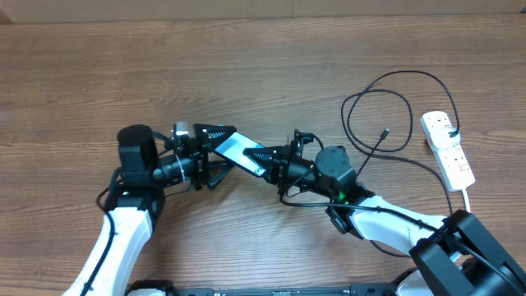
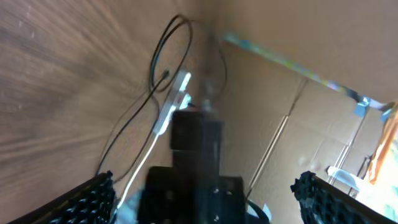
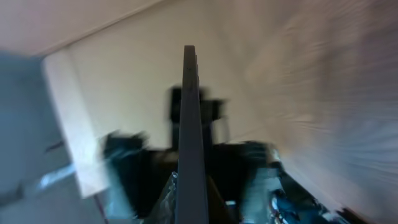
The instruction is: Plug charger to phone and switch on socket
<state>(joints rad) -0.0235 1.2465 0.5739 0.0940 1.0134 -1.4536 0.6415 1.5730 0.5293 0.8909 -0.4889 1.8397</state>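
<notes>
The wooden worktop (image 1: pixel 164 66) carries everything, and the phone (image 1: pixel 238 150) sits near its middle, raised at a slant between the two arms. The left tool (image 1: pixel 220 154) is at the phone's left end with its fingers (image 2: pixel 93 199) spread wide, clamping nothing. The right tool (image 1: pixel 268 163) is closed on the phone's right end, which shows edge-on in the right wrist view. Far to the right of the phone lies the white power strip (image 1: pixel 448 148). The black cable (image 1: pixel 346 105) loops between the two, its plug tip (image 1: pixel 385 131) lying loose on the worktop.
</notes>
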